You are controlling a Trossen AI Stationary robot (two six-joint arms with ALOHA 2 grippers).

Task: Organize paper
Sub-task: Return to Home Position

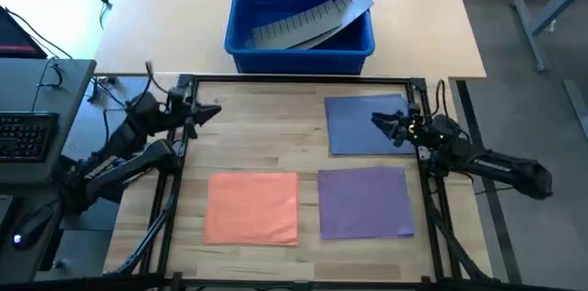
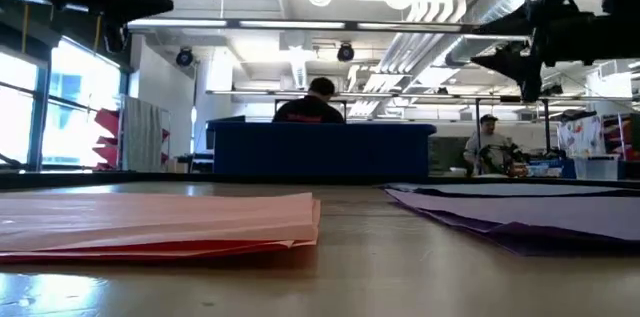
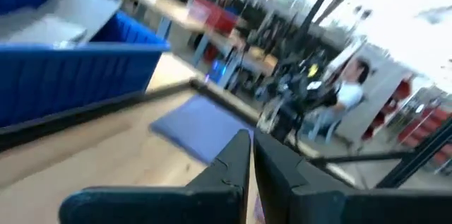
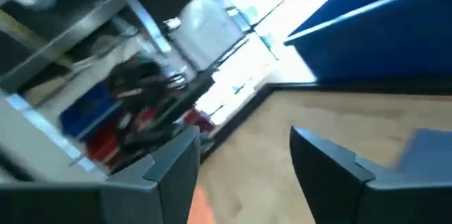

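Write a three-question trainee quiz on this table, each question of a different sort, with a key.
1. True or false: the orange paper and the purple paper lie side by side without touching.
2. In the high view, over which paper does the right gripper show? A orange, B blue, C purple.
3. Short answer: what holds the grey ridged strip?

Key
1. True.
2. B, the blue paper.
3. The blue bin.
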